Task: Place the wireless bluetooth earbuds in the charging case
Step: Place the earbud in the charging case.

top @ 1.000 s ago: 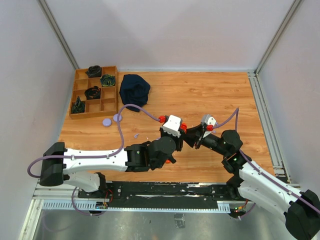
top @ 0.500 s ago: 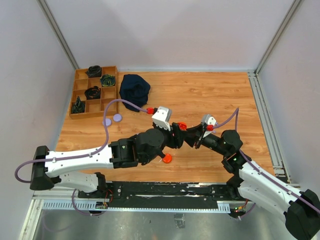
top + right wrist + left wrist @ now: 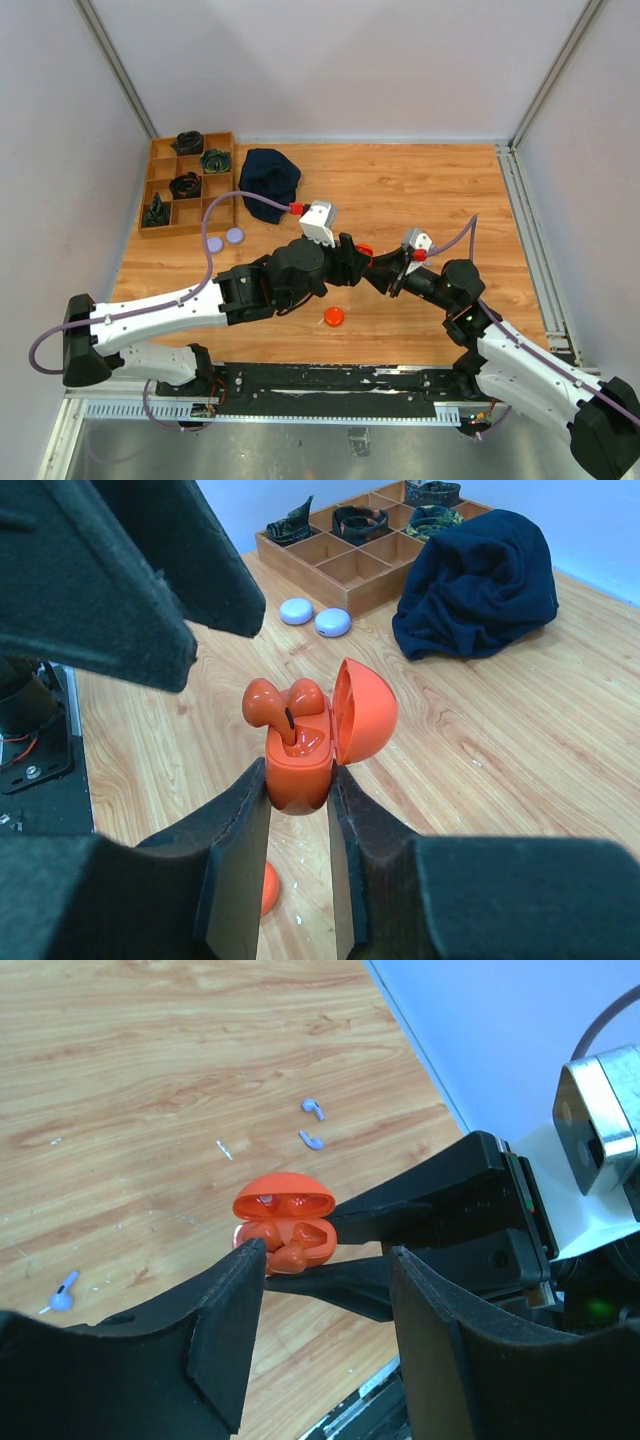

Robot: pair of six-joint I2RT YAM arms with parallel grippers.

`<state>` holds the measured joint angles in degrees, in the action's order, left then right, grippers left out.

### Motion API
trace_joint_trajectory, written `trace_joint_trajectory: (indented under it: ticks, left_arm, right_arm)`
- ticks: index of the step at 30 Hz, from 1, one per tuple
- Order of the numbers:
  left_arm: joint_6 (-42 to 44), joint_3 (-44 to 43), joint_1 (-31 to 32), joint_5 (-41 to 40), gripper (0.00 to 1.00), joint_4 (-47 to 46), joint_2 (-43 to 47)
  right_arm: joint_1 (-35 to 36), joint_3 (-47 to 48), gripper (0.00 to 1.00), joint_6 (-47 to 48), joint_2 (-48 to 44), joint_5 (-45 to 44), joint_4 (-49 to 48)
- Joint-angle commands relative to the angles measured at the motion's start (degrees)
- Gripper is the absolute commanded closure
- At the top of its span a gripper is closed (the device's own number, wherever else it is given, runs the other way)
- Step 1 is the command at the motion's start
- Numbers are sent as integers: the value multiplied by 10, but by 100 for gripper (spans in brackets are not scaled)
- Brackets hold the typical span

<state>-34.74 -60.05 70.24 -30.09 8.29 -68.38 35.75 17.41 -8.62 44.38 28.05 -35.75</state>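
My right pincer (image 3: 378, 262) is clamped on the orange charging case (image 3: 365, 250) in the overhead view, near the middle of the table (image 3: 420, 190). My left pincer (image 3: 352, 257) sits just beside it. An orange disc (image 3: 334, 316) lies closer to the arm bases. Two lavender discs (image 3: 235, 236) rest beside the wooden tray (image 3: 215, 210), and a dark cloth (image 3: 270, 175) is bunched to the tray's right.

From my left wrist, those jaws stand spread with nothing gripped. The case, lid up, is just past the tips. One tip is at its edge, but I can't tell whether it touches. Three lavender earbuds (image 3: 313, 1108) lie loose on the wood.

From my right wrist, both fingers squeeze the case's base. The lid is hinged open to the right, and two orange earbuds (image 3: 285, 705) sit in the case, heads poking above its rim.
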Motion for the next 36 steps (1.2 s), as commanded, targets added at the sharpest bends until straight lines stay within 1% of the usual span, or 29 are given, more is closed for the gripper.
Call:
trace_joint_trajectory:
  ticks: [1,9,18,23,27,32,36]
  left_arm:
    - [-5,-13,-6,34,42,-2,-8]
    - [-11,-24,-8,39,43,14,-28]
    - [-15,-32,-8,85,48,4,-34]
    - [-13,-40,-8,101,48,1,-43]
    - [-11,-47,-8,99,48,-1,-50]
    - [0,-50,-11,78,45,8,-32]
    - [9,-36,-38,86,42,13,-3]
  right_arm:
    - [0,21,93,-3,-1,8,-25]
    - [-1,21,93,-4,-4,10,-24]
    - [0,20,93,-4,-2,11,-25]
    - [0,20,93,-5,-1,11,-24]
    - [0,21,93,-5,0,13,-25]
    - [0,22,93,-4,1,19,-19]
    - [0,26,93,-4,6,34,-18]
